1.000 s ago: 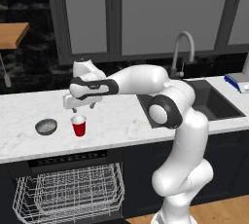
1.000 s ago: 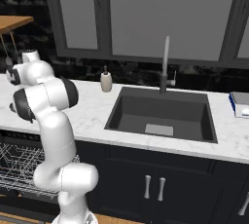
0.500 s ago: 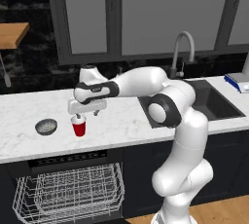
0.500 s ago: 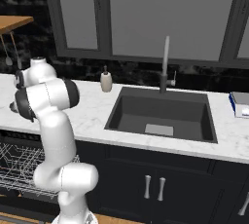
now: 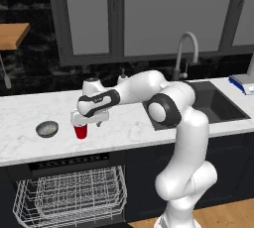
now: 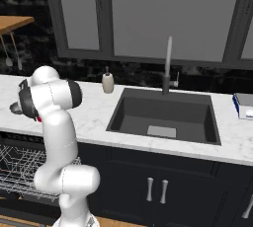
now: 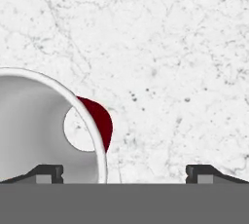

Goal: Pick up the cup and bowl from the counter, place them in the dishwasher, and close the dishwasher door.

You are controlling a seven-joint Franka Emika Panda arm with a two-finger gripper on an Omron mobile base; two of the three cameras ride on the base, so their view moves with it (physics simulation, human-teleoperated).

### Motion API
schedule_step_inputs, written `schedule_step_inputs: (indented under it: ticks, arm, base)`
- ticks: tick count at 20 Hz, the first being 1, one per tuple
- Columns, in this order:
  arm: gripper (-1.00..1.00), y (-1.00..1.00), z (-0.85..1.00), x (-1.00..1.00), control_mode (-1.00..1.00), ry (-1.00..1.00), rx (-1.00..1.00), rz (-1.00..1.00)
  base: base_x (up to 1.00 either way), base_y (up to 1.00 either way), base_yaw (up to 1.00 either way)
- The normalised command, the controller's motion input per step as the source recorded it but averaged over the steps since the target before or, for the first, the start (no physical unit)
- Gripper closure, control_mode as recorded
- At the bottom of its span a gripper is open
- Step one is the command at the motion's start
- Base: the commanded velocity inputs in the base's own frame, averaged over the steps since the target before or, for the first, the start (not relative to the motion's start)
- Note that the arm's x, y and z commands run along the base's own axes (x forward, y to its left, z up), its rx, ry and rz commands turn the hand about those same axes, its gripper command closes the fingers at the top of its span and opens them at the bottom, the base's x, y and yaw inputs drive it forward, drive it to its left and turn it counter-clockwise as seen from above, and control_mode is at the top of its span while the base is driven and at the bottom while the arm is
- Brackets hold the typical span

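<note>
Fingers [image 7: 48, 173] stand wide apart and hold nothing, their two dark tips low in the hand view. We see the cup [image 7: 46, 125] from above there: its white rim and pale inside sit to one side, so that one tip seems to lie over the mouth and the other over bare counter [image 7: 170, 47]. We judge that the rim wall runs between the tips, which would suit a pinch on the wall rather than a grasp round the whole cup; whether any tip touches it we cannot tell.

From the left base view the hand [image 5: 90, 118] points straight down, right over the red cup [image 5: 80, 131], hiding its top. The forearm reaches out level from the elbow, across the counter [image 5: 124, 133] and away from the sink [image 5: 218, 105].

Beside the cup, apart from it, the bowl [image 5: 47, 129] rests on the counter, untouched. Below the counter edge the dishwasher [image 5: 69, 197] stands open with its white rack pulled out, ready, we think, to take both things
</note>
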Motion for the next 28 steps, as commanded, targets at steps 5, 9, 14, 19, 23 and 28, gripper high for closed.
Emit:
schedule_step_inputs:
  ticks: [5, 9, 14, 19, 23, 28]
  arm:
    - [1.0, 0.0, -0.05, 0.0, -1.0, 0.0, 0.01, -0.01]
    - [1.0, 0.0, 0.0, -0.03, -1.0, 0.0, 0.0, 0.0]
    - [1.0, -0.02, -0.03, -0.24, -1.0, 0.01, 0.0, 0.0]
    - [1.0, -0.02, -0.08, -0.62, -1.0, 0.0, 0.0, 0.0]
    - [1.0, -0.05, -0.08, -0.93, -1.0, 0.0, 0.01, 0.0]
    - [1.0, -0.03, -0.16, -0.9, -1.0, 0.01, 0.01, 0.0]
  base:
    - [0.0, 0.0, 0.0]
    - [0.0, 0.0, 0.0]
    - [0.0, 0.0, 0.0]
    - [0.0, 0.0, 0.0]
    - [0.0, 0.0, 0.0]
    - [0.0, 0.0, 0.0]
